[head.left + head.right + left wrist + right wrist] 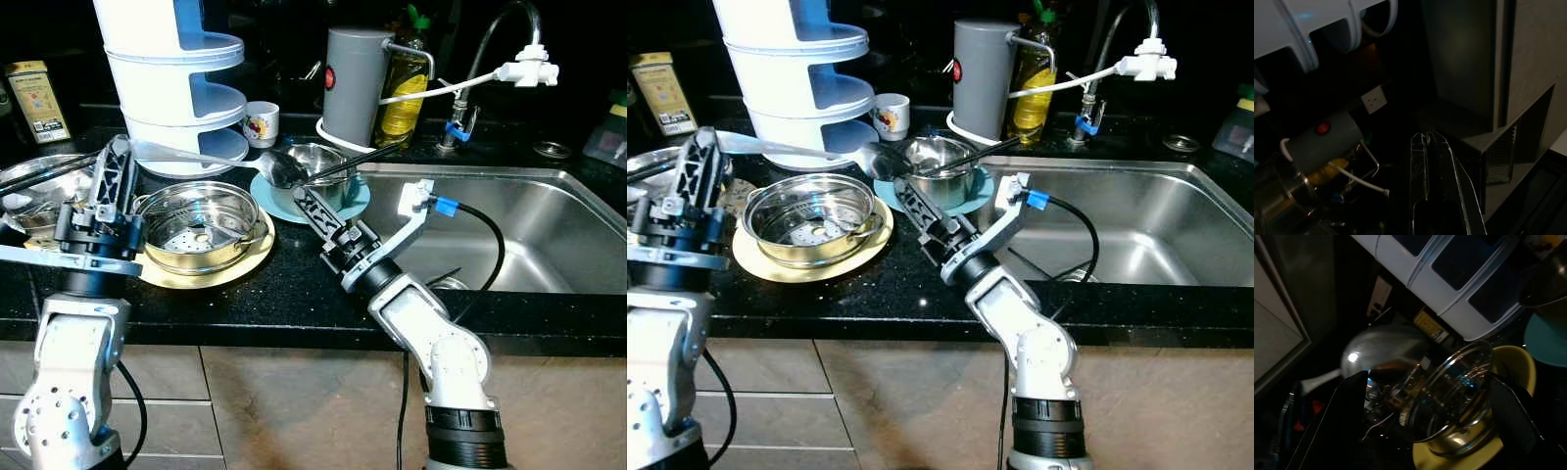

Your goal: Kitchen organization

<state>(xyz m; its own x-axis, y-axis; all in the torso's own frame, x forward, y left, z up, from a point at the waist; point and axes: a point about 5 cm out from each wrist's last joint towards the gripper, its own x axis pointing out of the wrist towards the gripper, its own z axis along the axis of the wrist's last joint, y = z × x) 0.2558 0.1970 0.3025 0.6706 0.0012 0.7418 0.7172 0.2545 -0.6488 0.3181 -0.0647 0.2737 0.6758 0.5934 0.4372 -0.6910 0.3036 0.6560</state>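
A silver ladle (281, 168) with a pale handle is held up in front of the white tiered rack (176, 78) and a teal plate (284, 208). My right gripper (299, 194) points up at the ladle's bowl from just below it. In the right wrist view its fingers (1347, 406) stand wide open, with the steamer pot between them and the ladle bowl (1383, 350) ahead to the left; I cannot tell if they touch it. A steel steamer pot (201, 225) sits on a yellow plate (211, 276). My left gripper (120, 145) is raised left of the pot, shut on the end of the ladle's handle.
A small steel bowl (318, 159) with black chopsticks (358, 160) across it sits on the teal plate. Behind stand a cup (261, 122), a grey canister (355, 83) and an oil bottle (404, 93). The sink (549, 235) lies to the right, another steel bowl (34, 186) far left.
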